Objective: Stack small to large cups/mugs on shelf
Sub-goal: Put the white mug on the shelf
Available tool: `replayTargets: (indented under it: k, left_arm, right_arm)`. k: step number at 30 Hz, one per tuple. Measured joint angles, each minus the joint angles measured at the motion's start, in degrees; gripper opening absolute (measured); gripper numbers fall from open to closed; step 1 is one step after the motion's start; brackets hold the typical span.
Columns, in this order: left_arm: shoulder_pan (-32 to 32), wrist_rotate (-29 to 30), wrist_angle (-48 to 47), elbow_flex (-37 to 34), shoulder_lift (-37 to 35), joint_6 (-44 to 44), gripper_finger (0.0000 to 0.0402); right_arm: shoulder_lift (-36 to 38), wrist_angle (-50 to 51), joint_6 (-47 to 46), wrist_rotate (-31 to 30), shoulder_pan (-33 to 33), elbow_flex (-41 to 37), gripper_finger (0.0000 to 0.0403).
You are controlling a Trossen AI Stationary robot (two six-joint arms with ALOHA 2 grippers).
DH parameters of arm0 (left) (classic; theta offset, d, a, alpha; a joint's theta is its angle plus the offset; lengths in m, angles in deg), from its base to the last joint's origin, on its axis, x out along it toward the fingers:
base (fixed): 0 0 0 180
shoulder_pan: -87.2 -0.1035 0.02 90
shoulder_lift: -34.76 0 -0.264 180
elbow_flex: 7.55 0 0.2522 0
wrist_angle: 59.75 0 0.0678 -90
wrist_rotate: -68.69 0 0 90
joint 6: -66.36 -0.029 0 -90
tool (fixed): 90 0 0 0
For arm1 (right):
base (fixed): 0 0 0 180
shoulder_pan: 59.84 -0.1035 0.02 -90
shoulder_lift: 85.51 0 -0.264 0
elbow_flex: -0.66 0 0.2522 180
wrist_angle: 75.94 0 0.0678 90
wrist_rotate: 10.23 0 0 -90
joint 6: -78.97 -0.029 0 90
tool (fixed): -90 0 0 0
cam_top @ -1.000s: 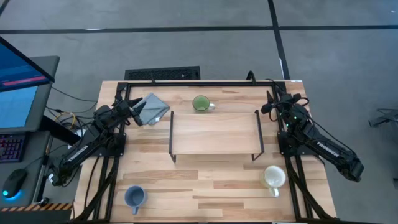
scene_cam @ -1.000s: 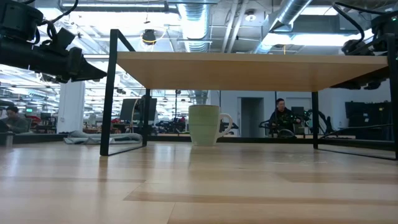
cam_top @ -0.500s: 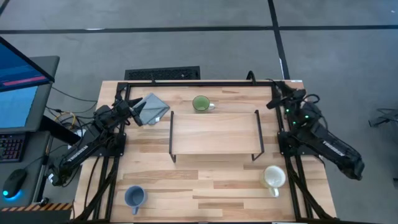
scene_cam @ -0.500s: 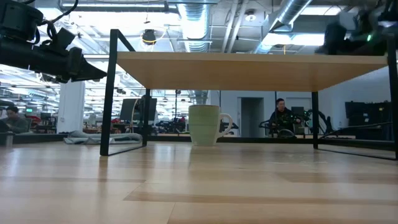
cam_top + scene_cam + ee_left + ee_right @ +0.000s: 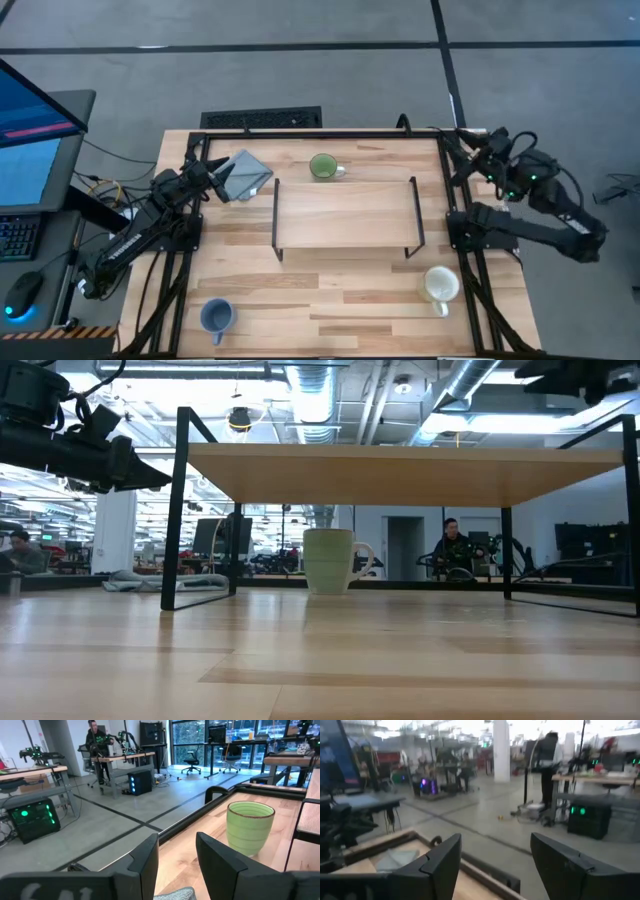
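At the near edge of the worktop [image 5: 340,300] we see the blue mug [image 5: 216,316] on the left side and the cream-white mug [image 5: 439,284] on the right, both standing upright and well apart from each other. Between them and farther in stands the shelf [image 5: 345,214], its light-wood board bare on its black wire legs. Just beyond the shelf's far edge we find the green mug [image 5: 323,166], upright on the worktop, its handle toward the right arm's side; in the low view it shows under the board.

Our left end effector [image 5: 217,178] hangs over the far left corner, beside the folded grey cloth [image 5: 244,174]. Its fingers [image 5: 150,862] stand partly apart with nothing between them, and they face the green mug across the worktop.

Our right end effector [image 5: 470,148] is raised by the far right corner, at the worktop's edge. Its fingers [image 5: 447,860] are spread wide and empty, pointing out over the far rim.

Beyond the worktop, a person [image 5: 452,547] shows at a desk in the room.
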Motion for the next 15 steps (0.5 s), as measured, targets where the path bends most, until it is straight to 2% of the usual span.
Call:
replayTargets:
  k: [10,15]
  left_arm:
    - [0.0,0.0,0.0,0.0,0.0,0.0,0.0125]
    - [0.0,0.0,0.0,0.0,0.0,0.0,0.0125]
  right_arm:
    - [-15.7,12.8,-6.1,-5.2,-6.9,13.7,0.0261]
    - [-22.0,26.5,-14.0,-12.2,-11.9,22.5,0.0261]
